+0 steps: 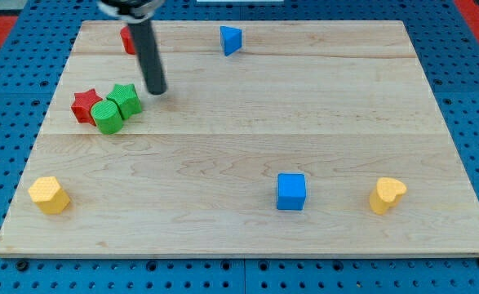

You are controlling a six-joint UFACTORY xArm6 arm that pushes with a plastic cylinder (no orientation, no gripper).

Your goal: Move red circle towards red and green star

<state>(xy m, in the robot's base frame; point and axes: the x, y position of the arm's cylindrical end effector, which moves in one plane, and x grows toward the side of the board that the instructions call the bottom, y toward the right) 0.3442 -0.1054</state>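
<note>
The red circular block [127,39] is only partly seen at the far left of the pale wooden board [247,147], largely hidden behind the dark rod. No pincer is fitted, so no open or closed state applies. My tip [157,90] is set down just right of the green star block [126,99], near of the red circular block. The red star block [84,106] and a green round block [107,116] are clustered touching the green star. The tip is judged misplaced for pushing: a far-side approach is required.

Pale, smooth-grained wooden board [247,147]
</note>
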